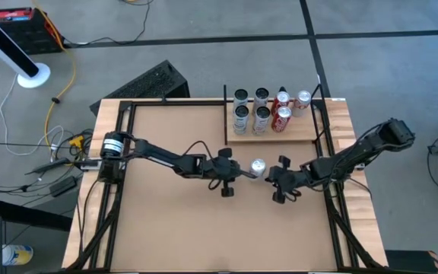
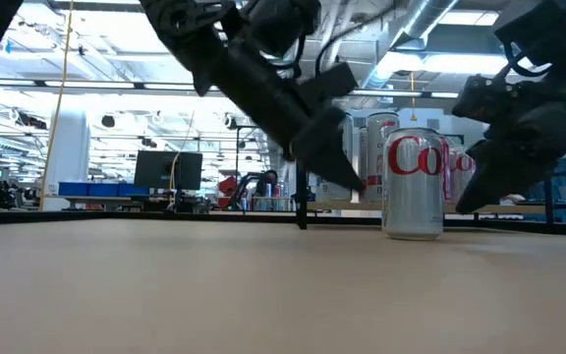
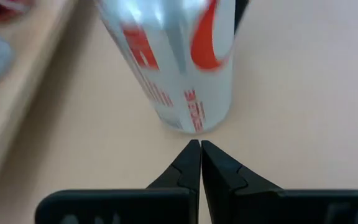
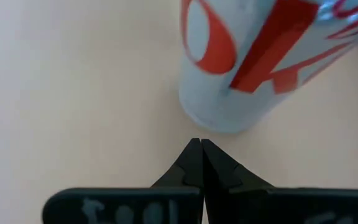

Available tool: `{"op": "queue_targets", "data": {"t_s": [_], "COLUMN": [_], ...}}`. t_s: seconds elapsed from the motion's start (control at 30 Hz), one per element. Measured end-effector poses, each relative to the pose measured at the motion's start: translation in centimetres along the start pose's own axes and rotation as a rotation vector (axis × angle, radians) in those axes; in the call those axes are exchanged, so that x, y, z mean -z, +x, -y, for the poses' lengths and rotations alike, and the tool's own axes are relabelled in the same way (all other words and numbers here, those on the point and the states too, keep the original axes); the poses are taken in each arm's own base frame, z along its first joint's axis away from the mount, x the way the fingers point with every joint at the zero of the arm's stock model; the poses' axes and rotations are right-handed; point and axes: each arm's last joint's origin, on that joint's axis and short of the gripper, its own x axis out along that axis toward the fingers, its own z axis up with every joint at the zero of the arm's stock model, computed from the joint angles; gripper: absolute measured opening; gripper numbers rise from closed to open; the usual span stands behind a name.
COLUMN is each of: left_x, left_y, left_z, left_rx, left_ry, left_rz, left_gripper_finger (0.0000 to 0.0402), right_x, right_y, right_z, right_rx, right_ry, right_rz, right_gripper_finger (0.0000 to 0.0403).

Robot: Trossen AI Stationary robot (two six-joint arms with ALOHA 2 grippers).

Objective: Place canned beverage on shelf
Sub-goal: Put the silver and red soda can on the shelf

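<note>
I have the silver can (image 1: 258,167) standing upright on the worktop (image 1: 166,221) between my two grippers, left gripper (image 1: 243,174) and right gripper (image 1: 271,176) both pinched together just beside it, unheld, perhaps for nudging, short of the shelf (image 1: 280,135) beyond.

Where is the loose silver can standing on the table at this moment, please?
In the high view, the silver can stands upright on the tabletop between the shut left gripper and right gripper, just in front of the shelf.
</note>
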Motion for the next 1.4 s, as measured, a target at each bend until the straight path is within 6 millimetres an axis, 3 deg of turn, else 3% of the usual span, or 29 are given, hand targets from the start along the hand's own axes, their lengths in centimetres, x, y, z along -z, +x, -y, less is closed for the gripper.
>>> {"op": "queue_targets", "data": {"t_s": [0.2,0.43,0.63,0.87,1.2,1.4], "left_x": [-1.7,-1.8,1.2,6.3,10.1,12.5], "left_y": [-2.2,-7.7,-15.2,-22.5,-27.8,-28.4], "left_z": [0.2,-0.3,-2.5,-4.8,-6.0,-5.8], "left_rx": [0.007,-0.130,-0.171,-0.141,-0.034,-0.023], "left_ry": [0.043,0.080,-0.021,-0.217,-0.317,-0.330], "left_rz": [0.016,-0.030,0.130,0.501,0.781,0.835], "left_gripper_finger": [0.0000,0.0000,0.0000,0.0000,0.0000,0.0000], "right_x": [-1.3,-6.5,-11.3,-15.1,-17.0,-17.5], "right_y": [-1.3,-5.6,-9.7,-12.5,-12.3,-11.6], "right_z": [-1.2,-2.6,-2.9,-2.7,-0.4,1.5], "right_rx": [-0.003,0.003,-0.057,0.002,0.063,-0.055], "right_ry": [-0.057,-0.186,-0.354,-0.453,-0.475,-0.408], "right_rz": [-0.094,-0.201,-0.176,-0.006,0.020,-0.026], "right_gripper_finger": [0.0017,0.0042,0.0060,0.0060,0.0061,0.0061]}}
